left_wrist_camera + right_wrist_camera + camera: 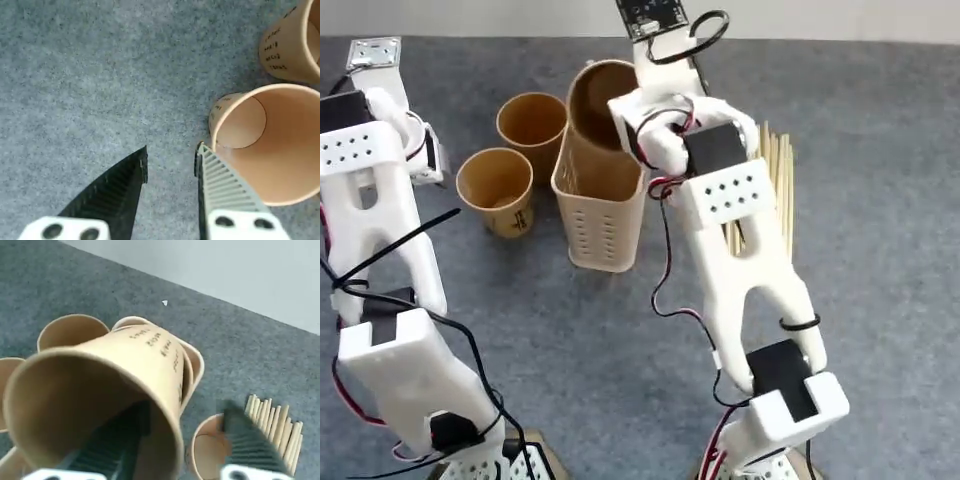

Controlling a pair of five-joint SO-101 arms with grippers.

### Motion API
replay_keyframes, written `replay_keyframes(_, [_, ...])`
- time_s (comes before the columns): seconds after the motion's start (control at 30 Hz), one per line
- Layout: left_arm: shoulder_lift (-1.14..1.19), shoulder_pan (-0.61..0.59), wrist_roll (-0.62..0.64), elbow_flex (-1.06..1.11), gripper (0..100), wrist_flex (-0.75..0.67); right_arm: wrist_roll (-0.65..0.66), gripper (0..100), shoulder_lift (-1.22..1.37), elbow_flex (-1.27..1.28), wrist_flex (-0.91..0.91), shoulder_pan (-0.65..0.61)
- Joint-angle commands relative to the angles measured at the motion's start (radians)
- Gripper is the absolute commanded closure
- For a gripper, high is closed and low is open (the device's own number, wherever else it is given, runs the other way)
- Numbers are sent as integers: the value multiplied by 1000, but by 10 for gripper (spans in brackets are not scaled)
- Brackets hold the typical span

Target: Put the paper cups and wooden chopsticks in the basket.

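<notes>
While my right claw stands apart astride the tilted cup, dark finger inside its mouth and pale finger outside, clear of the wall, nothing clamps that cup. It sits canted at the mouth of the basket.

Risks, as I judge them: if I withdraw askew, the inner finger hooks the rim and drags the cup back out, or tips the basket, which is tall, narrow and looks light. Closing hard would crush the wall.

Cups: thin tan paper, tapered, rolled rims. Basket: pale plastic, perforated sides, rounded corners.

Left claw: jaws apart, empty, low over the worktop. Its pale tip is just beside the near cup, and a nudge there could topple it into the far cup. Both stand upright beside the basket.

Worktop: grey, felt-like nap.

Chopsticks: pale wooden sticks lying flat, bunched, past my right arm. Slim and smooth, they are likely to roll or scatter when pinched.
</notes>
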Motion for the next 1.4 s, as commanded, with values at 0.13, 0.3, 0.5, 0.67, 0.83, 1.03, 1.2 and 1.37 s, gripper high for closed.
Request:
replay_keyframes(0.13, [-36,-8,-8,-99,815,-5,11,659,-13,-348,77,58])
replay_keyframes(0.3, [-38,1,-5,-260,815,-5,11,659,-7,-599,219,58])
replay_keyframes(0.5, [-36,24,-8,-544,815,37,87,659,-8,-613,315,65])
replay_keyframes(0.67, [-39,22,-9,-573,814,178,44,659,-1,-607,656,165])
replay_keyframes(0.83, [-50,56,-11,-308,814,175,15,659,21,-340,596,320])
replay_keyframes(1.03, [-41,97,-55,-180,814,172,20,659,41,-96,397,357])
replay_keyframes(1.2, [24,94,-58,-182,814,172,20,659,64,15,262,352])
replay_keyframes(1.37, [104,93,-58,-182,814,144,20,659,114,38,211,352])
